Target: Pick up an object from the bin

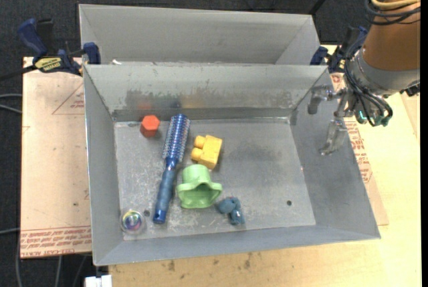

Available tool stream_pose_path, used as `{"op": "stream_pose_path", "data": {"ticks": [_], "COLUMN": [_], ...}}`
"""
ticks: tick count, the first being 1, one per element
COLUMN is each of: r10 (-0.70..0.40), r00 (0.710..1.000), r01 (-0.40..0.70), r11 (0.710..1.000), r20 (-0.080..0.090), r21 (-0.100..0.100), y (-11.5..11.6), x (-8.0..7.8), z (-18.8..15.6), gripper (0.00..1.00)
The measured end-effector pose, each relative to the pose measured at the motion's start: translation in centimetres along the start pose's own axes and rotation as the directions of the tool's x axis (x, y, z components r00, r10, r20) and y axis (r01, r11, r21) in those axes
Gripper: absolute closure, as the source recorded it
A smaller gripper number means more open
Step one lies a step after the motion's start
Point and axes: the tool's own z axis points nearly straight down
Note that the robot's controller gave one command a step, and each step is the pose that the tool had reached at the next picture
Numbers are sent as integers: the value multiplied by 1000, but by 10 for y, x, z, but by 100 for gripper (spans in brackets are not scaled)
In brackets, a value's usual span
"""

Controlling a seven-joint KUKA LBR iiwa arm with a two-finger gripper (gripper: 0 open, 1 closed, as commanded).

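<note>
**Hand [330, 137] over the right slope, pick not yet begun**

Grey metal bin [267, 165] carries all its objects on the left half of its floor, and the right half is bare. The arm [394, 38] comes in from the right. The hand hangs above the bin's right sloping wall, well apart from every object. I cannot tell from this view whether it is spread or pressed together, and no object is near enough to be in it.

- **Blue hairbrush [170, 158]:** the largest candidate, lying left of centre with its handle toward the near edge.
- **Green cup-shaped toy [197, 186]:** just right of that handle, touching it or nearly so.
- **Yellow block [206, 150]:** just beyond the green toy, beside the bristle head.
- **Orange hexagonal block [150, 126]:** at the far left, close to the far wall but clear of its neighbours.
- **Small blue toy [231, 210]:** near the green toy, on its near right.
- **Little shiny ball [132, 221]:** in the near left corner, by the brush's handle end.

The orange block looks like the cleanest choice, with flat sides and free space around it. To do the step well, the hand should cross the bare floor leftward and be spread before it descends. It should then come straight down and close across two opposite flats. The ball would likely roll away, and the brush is crowded by the green toy.
</note>
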Motion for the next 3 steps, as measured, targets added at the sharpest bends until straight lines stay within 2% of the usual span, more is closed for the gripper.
{"op": "stream_pose_path", "data": {"ticks": [1,2,3], "r10": [-110,-222,-216], "r00": [994,975,976], "r01": [110,222,216], "r11": [994,975,976], "r20": [-2,1,5], "r21": [-3,-2,2], "y": [113,173,170], "x": [36,94,92], "z": [149,159,157], "gripper": [0,0,100]}}
